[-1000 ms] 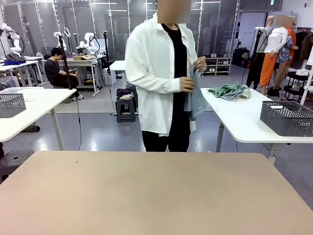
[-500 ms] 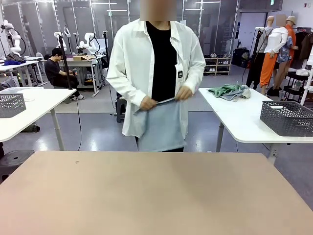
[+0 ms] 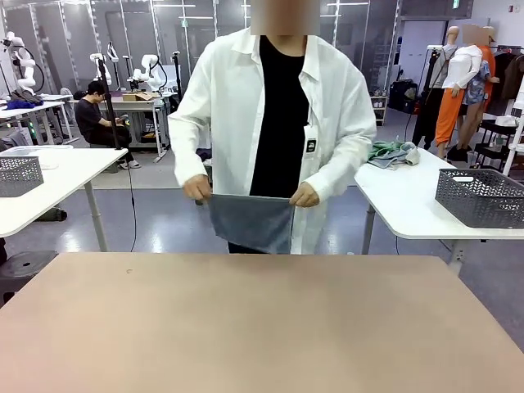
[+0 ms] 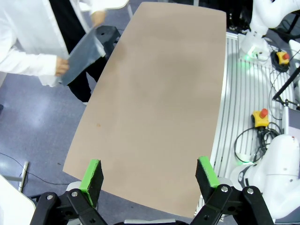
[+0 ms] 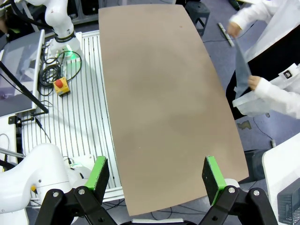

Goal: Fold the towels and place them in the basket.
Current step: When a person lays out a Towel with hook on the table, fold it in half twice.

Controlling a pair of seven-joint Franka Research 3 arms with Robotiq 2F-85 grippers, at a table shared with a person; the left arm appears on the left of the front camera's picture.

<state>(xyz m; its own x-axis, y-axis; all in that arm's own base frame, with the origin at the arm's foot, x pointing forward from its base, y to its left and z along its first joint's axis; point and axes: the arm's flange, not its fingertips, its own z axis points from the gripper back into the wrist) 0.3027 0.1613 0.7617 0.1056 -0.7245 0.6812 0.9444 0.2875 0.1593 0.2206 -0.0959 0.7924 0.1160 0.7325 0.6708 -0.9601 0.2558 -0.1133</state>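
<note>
Person point(image 3: 278, 106) is holding blue-grey towel point(image 3: 251, 221) w/ both hands point(image 3: 304, 196) past the surface point(image 3: 262, 327). Left tool point(image 4: 149, 172) & right tool point(image 5: 157, 174) are hanging released.

Pale blue-grey towel point(image 3: 251, 221), held spread by its two top corners in a person's hands point(image 3: 304, 195), hanging flat and upright just beyond the far edge of the table point(image 3: 262, 327), not touching the tabletop

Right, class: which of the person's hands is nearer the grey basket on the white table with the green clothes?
The person's left hand. It grips the towel corner towards the grey basket; the right hand holds the corner farther from it.
</note>
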